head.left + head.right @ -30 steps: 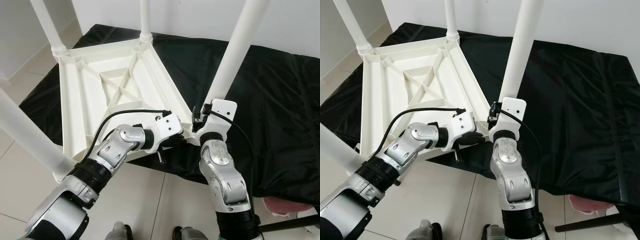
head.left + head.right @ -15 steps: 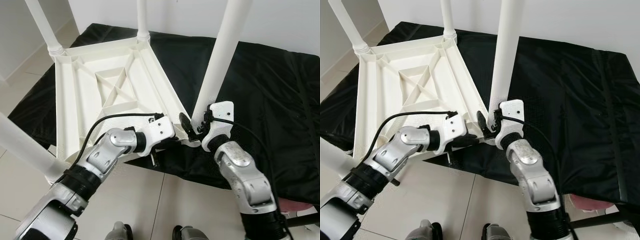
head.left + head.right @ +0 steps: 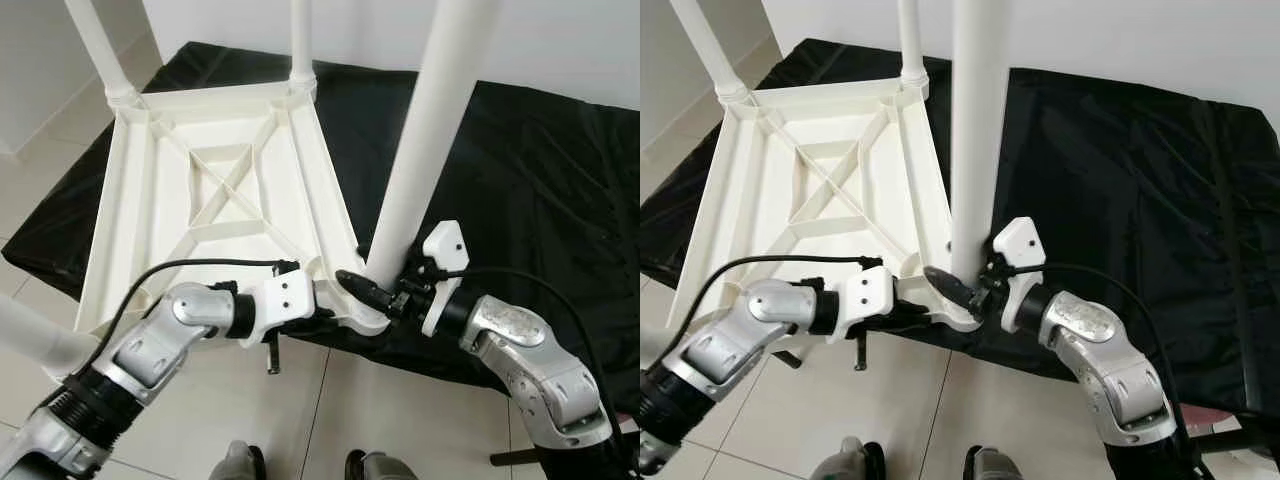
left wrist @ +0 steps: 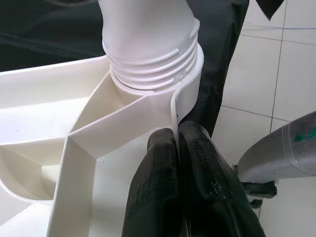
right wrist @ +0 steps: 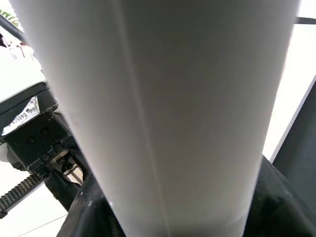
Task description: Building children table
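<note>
My left gripper (image 4: 177,148) is pinched shut on the thin rim of the table (image 3: 215,190), at its nearest corner. My right gripper (image 3: 375,292) clasps the base of the leg (image 3: 420,160) at that same corner, one finger on each side of it. The leg's ribbed collar sits in the corner socket. The table is white plastic, upside down, its underside braced with crossed ribs, and lies on a black sheet (image 3: 540,170) over pale tiles. Beyond my corner, more white legs stand up from its other corners.
</note>
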{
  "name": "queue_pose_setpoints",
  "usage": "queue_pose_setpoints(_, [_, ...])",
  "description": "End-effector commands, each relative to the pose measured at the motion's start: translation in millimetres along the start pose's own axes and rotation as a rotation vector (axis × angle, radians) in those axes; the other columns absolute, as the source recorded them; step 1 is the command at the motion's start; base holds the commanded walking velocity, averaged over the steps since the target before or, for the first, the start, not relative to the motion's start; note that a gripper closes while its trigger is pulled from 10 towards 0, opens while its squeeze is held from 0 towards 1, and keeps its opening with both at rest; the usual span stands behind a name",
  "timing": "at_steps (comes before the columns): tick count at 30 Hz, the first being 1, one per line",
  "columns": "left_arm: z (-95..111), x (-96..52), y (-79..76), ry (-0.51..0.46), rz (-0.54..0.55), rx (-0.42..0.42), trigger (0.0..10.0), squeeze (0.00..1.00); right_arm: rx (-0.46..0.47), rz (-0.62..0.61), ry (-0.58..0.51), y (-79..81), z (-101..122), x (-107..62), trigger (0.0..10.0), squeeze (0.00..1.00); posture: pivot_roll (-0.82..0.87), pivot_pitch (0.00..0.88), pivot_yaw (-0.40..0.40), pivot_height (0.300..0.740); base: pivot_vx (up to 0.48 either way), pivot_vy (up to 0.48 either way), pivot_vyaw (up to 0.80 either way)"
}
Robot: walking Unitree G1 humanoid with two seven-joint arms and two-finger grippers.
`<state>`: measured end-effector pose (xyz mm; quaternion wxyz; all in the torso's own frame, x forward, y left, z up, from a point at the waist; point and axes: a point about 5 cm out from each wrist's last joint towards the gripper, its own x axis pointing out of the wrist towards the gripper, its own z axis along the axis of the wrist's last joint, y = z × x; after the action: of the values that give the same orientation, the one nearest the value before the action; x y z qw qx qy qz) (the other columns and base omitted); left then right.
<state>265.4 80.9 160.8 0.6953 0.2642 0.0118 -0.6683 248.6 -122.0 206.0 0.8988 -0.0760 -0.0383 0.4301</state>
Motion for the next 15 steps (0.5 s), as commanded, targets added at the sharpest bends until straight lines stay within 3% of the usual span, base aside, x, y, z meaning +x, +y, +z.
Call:
queue_pose_setpoints(1, [17.0, 7.3, -11.2, -0.067, -0.209, 0.068, 0.0, 0.00, 0.025, 0.014, 0.021, 3.2, -5.0, 0.7, 0.0, 0.00, -0.03, 0.156, 0.024, 0.740, 0.000, 0.000, 0.00])
queue_pose_setpoints(5, [18.7, 11.0, -6.8, -0.073, -0.183, 0.067, 0.0, 0.00, 0.025, -0.066, 0.055, -4.1, -11.5, 2.6, 0.0, 0.00, -0.04, 0.156, 0.029, 0.740, 0.000, 0.000, 0.00])
queue_pose_setpoints(7, [23.1, 17.0, -0.7, -0.089, -0.152, 0.072, 0.0, 0.00, 0.018, -0.244, 0.106, -20.4, -21.1, 5.9, 0.0, 0.00, -0.04, 0.156, 0.029, 0.740, 0.000, 0.000, 0.00])
queue_pose_setpoints(9, [25.4, 18.9, 0.8, -0.094, -0.140, 0.075, 0.0, 0.00, 0.014, -0.304, 0.128, -26.2, -24.7, 6.2, 0.0, 0.00, -0.04, 0.156, 0.029, 0.740, 0.000, 0.000, 0.00])
queue_pose_setpoints(10, [30.2, 26.6, 7.8, -0.108, -0.110, 0.079, 0.0, 0.00, 0.017, -0.477, 0.171, -39.6, -32.6, 7.2, 0.0, 0.00, -0.04, 0.157, 0.030, 0.740, 0.000, 0.000, 0.00])
queue_pose_setpoints(11, [30.2, 26.6, 7.8, -0.108, -0.110, 0.079, 0.0, 0.00, 0.017, -0.477, 0.171, -39.6, -32.6, 7.2, 0.0, 0.00, -0.04, 0.157, 0.030, 0.740, 0.000, 0.000, 0.00])
queue_pose_setpoints(12, [32.8, 31.0, 12.1, -0.117, -0.096, 0.079, 0.0, 0.00, 0.035, -0.563, 0.195, -45.0, -37.1, 6.9, 0.0, 0.00, -0.04, 0.155, 0.030, 0.740, 0.000, 0.000, 0.00])
queue_pose_setpoints(13, [40.6, 41.6, 20.7, -0.148, -0.073, 0.076, 0.0, 0.00, 0.081, -0.759, 0.242, -53.1, -47.5, 4.3, 0.0, 0.00, -0.04, 0.154, 0.030, 0.740, 0.000, 0.000, 0.00])
queue_pose_setpoints(14, [40.6, 41.6, 20.7, -0.148, -0.073, 0.076, 0.0, 0.00, 0.081, -0.759, 0.242, -53.1, -47.5, 4.3, 0.0, 0.00, -0.04, 0.154, 0.030, 0.740, 0.000, 0.000, 0.00])
queue_pose_setpoints(15, [44.7, 46.5, 23.9, -0.164, -0.067, 0.074, 0.0, 0.00, 0.109, -0.843, 0.262, -54.9, -52.6, 2.4, 0.0, 0.00, -0.04, 0.154, 0.030, 0.740, 0.000, 0.000, 0.00])
